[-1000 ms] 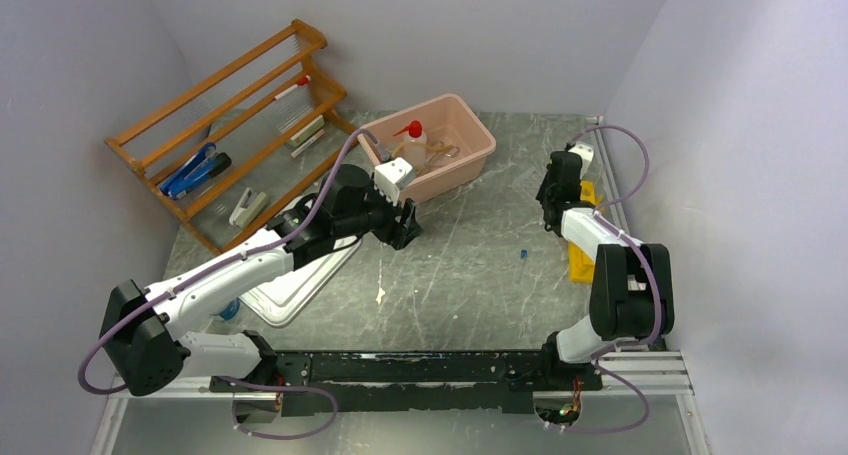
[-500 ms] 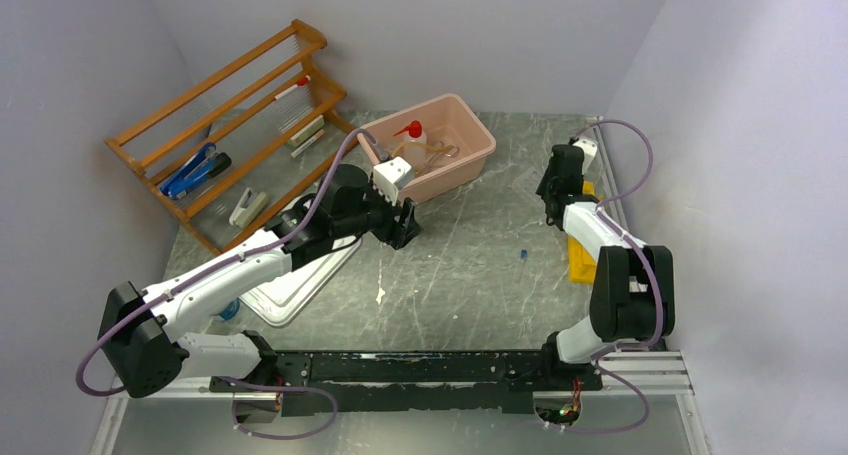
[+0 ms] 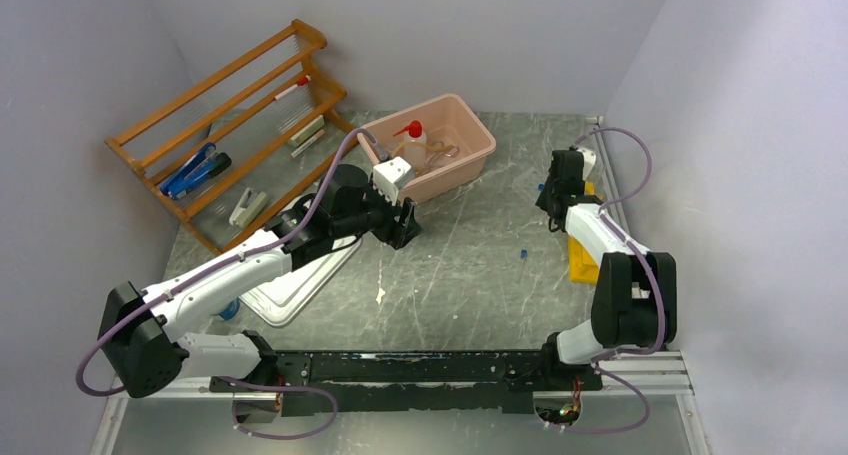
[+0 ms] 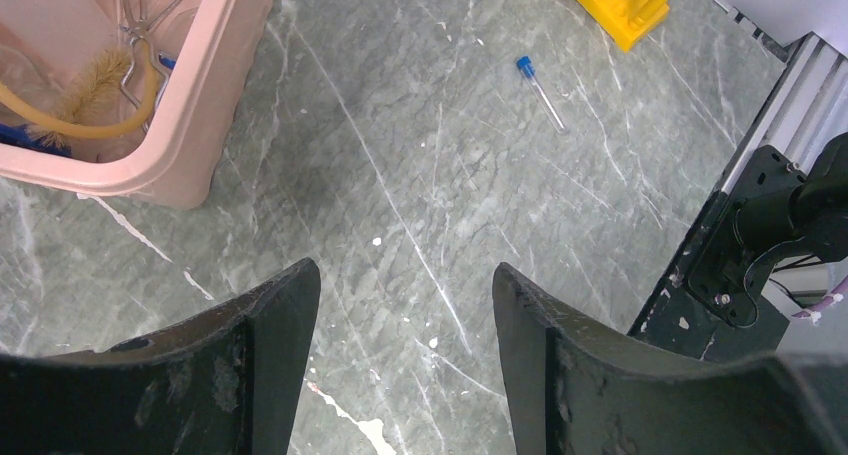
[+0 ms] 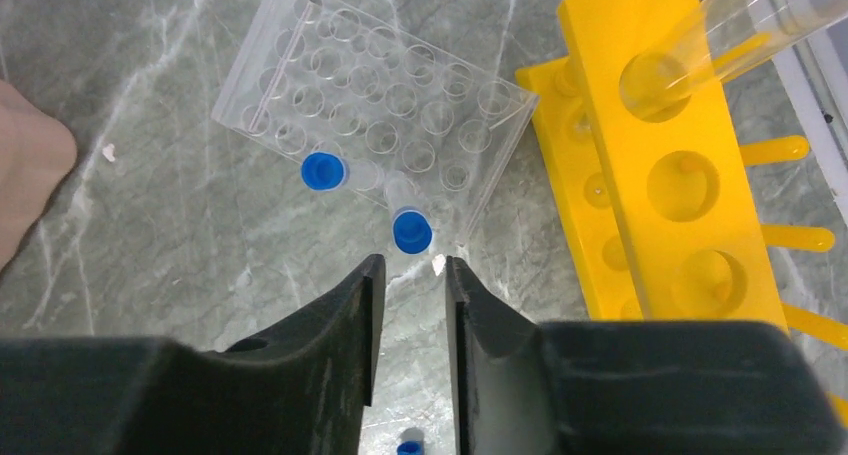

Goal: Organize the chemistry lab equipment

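Note:
My right gripper (image 5: 410, 265) hangs just above the table, narrowly open and empty, beside the yellow tube rack (image 5: 660, 145). Two blue-capped clear tubes (image 5: 410, 225) lie just ahead of its fingertips on a clear well plate (image 5: 380, 105). A third blue cap (image 5: 410, 447) shows between the fingers lower down. Its tube (image 4: 540, 90) lies loose mid-table. My left gripper (image 4: 402, 275) is wide open and empty beside the pink tub (image 4: 215, 95). The tub holds the red-capped squeeze bottle (image 3: 412, 140), tan tubing (image 4: 60, 130) and metal tongs (image 4: 140, 25). I cannot make out the goggles.
The orange wooden shelf rack (image 3: 230, 125) leans at the back left with blue and white items on it. The white lid (image 3: 300, 280) lies under my left arm. A clear tube (image 5: 740, 25) stands in the yellow rack. Walls close in on both sides.
My right gripper has shifted a little toward the front, along the yellow rack. My left arm has not moved.

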Robot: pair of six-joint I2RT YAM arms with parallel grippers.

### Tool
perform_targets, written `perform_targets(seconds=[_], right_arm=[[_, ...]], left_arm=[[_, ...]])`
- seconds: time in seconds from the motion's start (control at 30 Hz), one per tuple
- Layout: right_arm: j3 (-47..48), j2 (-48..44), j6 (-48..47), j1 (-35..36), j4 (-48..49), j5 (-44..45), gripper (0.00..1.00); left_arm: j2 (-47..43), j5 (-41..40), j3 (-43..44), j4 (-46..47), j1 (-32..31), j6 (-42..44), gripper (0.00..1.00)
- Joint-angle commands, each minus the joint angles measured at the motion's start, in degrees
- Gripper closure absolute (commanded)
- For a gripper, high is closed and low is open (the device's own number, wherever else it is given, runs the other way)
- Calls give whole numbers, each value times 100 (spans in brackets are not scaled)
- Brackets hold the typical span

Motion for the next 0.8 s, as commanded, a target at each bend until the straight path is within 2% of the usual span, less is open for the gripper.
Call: perform_targets(seconds=[0.0, 0.33, 0.77], right_arm=[[102, 187, -199, -54, -100, 115, 70], [496, 616, -575, -59, -72, 286, 79], [742, 762, -659, -59, -12, -97, 78]], left_arm=[[-89, 25, 30, 159, 9, -21, 32], [-47, 21, 73, 143, 7, -4, 32], [-60, -32, 25, 143, 8, 5, 32]])
